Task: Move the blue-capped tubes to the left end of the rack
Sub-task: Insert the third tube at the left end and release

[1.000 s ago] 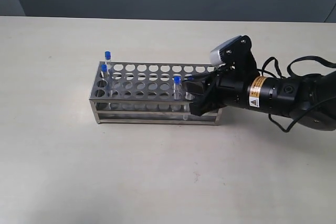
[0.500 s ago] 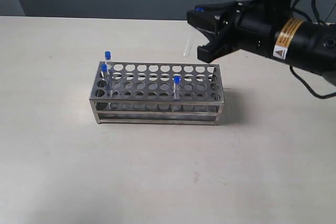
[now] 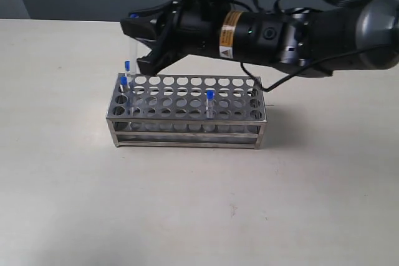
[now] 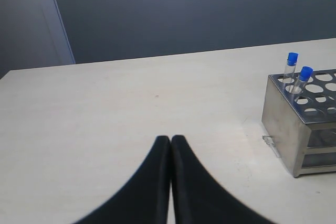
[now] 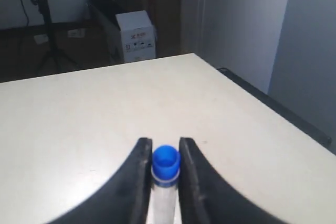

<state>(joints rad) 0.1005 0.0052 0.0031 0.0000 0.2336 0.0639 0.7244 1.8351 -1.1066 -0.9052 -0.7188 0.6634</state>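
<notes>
The rack point(image 3: 187, 111) sits on the table point(image 3: 62, 185), and three tubes with blue caps stand in it. Two are at its left end: the back tube point(image 3: 126, 66) in the far corner and the front tube point(image 3: 123, 83) right beside it, one row closer to me. The middle tube point(image 3: 210, 96) stands alone about halfway along the rack. All three poke up a little above the top plate. The right gripper point(image 3: 134, 42) has reached across and hangs over the left end of the rack. Its two black fingers point(image 5: 140, 166) are a small way apart and pinch the held tube point(image 5: 166, 162) just under its blue cap. The clear part of that tube hangs straight down near the back tube. I cannot tell if its tip is in a hole. The left gripper point(image 4: 171, 141) is low over the bare table with its fingers pressed flat together and nothing between them. It is well apart from the rack and touches none of the tubes.
</notes>
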